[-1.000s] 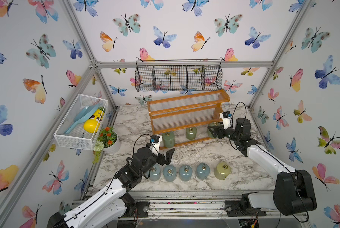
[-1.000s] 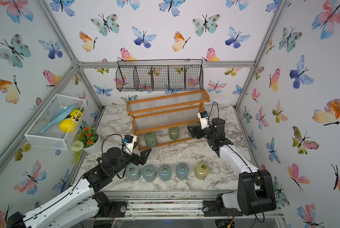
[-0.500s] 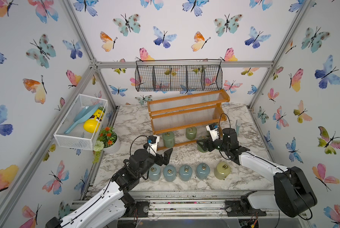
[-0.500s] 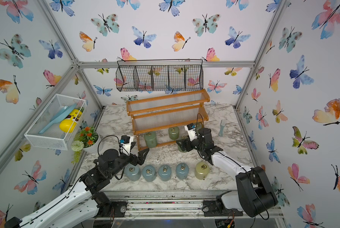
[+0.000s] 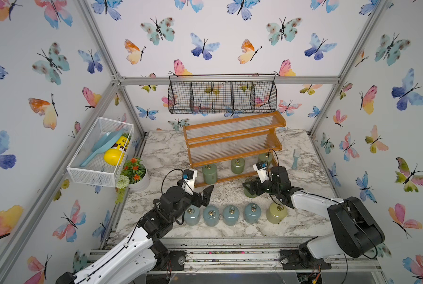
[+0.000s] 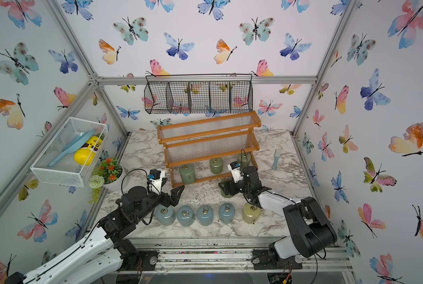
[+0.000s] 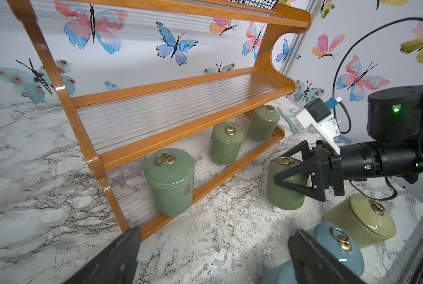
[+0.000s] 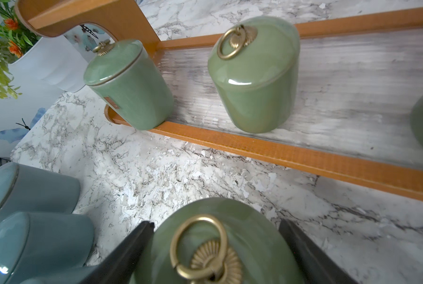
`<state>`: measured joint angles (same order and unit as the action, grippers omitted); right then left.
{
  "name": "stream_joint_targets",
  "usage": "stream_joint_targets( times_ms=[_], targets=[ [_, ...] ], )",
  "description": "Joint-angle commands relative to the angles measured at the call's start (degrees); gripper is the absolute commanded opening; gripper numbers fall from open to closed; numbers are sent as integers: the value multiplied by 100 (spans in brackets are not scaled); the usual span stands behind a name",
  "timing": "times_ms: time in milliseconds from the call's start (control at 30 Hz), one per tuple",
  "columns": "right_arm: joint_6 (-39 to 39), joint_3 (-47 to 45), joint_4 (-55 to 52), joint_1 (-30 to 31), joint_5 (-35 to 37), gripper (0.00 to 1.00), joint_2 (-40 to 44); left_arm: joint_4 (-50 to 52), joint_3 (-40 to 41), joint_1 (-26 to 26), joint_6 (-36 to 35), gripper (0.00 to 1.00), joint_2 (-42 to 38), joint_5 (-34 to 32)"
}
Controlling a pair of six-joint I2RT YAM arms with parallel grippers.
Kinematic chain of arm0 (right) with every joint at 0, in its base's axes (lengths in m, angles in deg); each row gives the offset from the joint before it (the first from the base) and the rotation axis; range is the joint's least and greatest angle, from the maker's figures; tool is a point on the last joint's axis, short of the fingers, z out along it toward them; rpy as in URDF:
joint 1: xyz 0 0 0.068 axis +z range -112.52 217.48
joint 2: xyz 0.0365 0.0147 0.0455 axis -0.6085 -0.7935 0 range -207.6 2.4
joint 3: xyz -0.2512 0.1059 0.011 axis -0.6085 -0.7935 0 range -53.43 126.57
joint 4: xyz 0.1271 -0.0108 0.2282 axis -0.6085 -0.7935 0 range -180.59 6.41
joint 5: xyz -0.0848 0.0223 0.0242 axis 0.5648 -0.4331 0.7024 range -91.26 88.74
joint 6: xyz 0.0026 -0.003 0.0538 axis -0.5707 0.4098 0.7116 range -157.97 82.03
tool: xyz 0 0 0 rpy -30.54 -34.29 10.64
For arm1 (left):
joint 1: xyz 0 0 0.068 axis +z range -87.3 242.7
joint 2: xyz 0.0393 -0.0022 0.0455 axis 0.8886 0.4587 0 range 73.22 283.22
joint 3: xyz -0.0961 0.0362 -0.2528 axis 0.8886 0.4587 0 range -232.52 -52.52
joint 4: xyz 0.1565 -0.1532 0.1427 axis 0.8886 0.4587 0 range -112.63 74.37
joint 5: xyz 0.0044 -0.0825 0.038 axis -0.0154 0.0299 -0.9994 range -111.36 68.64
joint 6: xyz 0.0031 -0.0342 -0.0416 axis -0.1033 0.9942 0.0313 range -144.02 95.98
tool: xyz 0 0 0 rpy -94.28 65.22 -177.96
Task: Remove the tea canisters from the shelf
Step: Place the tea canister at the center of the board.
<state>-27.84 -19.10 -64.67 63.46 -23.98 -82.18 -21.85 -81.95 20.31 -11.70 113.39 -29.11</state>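
Shelf: three sage green canisters are stood on its lowest tier. Fourth green canister: clamped by the right gripper just before the shelf, off its tier; contact with the desk cannot be told. Desk front: four blue-grey canisters and one pale yellow canister are lined up. Left gripper: held wide apart, nothing grasped, above the row's left end.

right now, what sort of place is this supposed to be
Most likely a robot test cell staged as a pantry corner: a bare aluminium frame around it, a marble-look tabletop, and a wooden shelf holding tea canisters.
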Motion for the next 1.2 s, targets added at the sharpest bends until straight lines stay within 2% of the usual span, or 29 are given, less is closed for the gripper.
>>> stream_joint_targets(
  times_ms=[0,567,1167],
  targets=[
    [110,4,609,48,9,73,-63,31,22,-6,52,98,-46,-78],
    [88,49,805,91,64,74,-500,13,23,-6,69,99,9,-54],
    [94,-145,510,127,180,88,-82,28,20,2,78,98,53,-47]
  ],
)
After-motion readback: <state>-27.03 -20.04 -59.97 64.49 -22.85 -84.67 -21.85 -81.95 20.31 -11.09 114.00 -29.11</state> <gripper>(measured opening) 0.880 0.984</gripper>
